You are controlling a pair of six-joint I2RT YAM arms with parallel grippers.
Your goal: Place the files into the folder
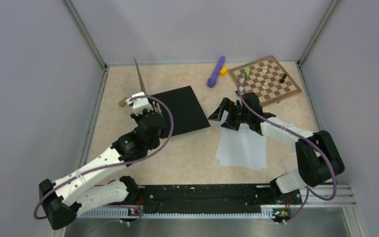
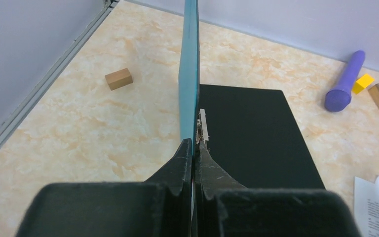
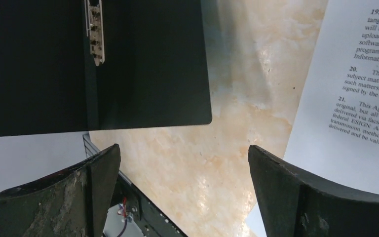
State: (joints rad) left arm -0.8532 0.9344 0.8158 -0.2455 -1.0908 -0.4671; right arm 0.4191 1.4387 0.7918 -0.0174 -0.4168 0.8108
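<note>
Black jaws, left: pressed together on the lower edge of the teal cover of the folder (image 2: 188, 74). The left gripper (image 2: 193, 144) holds that cover standing upright on edge.
Folder's other half: its black inner face lies flat on the table (image 1: 187, 163), just right of the raised cover. A metal clip (image 2: 203, 126) runs along the spine.
Jaws, right: spread wide with nothing between them. The right gripper (image 3: 183, 150) hangs over bare table between the folder's near right corner and the files (image 3: 355, 98).
Files: white printed sheets lying flat on the table, right of the folder and apart from it, partly under the right arm. They are outside the folder.
Left of the cover: a small wooden block (image 2: 118, 78) sits alone on the table.
Far side: a purple cylinder (image 1: 216, 71) lies with a yellow block (image 1: 223, 70) just beside it. Further right, in the far right corner, is the chessboard (image 1: 265, 79) with a few pieces on it.
</note>
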